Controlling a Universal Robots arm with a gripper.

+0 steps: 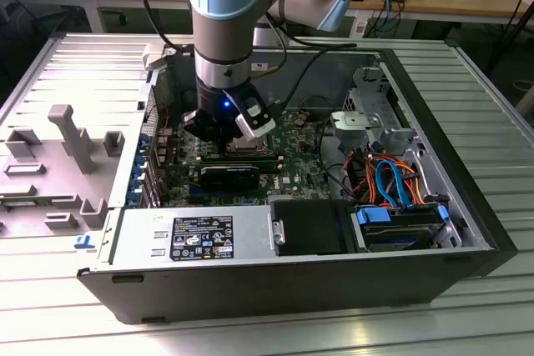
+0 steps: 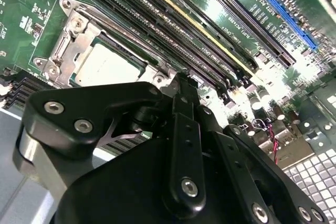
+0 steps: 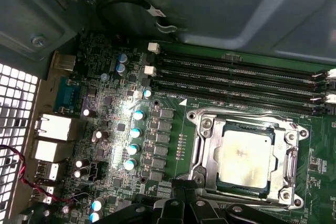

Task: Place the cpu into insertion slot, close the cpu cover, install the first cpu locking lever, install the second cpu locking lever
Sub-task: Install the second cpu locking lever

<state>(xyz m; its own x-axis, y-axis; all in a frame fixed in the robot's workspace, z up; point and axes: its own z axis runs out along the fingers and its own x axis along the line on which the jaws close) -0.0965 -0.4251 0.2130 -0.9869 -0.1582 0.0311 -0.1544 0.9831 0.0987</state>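
The tool (image 2: 181,85), fingers pressed together and empty, hovers just beside the insertion slot (image 3: 202,153), where the cpu (image 3: 244,153) sits seated under the closed cpu cover (image 3: 286,163), so lever-locking looks underway, demanding a precise sideways push.

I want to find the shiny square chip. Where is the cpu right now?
In both wrist views the cpu sits in the insertion slot under the cpu cover, beside the long memory slots.
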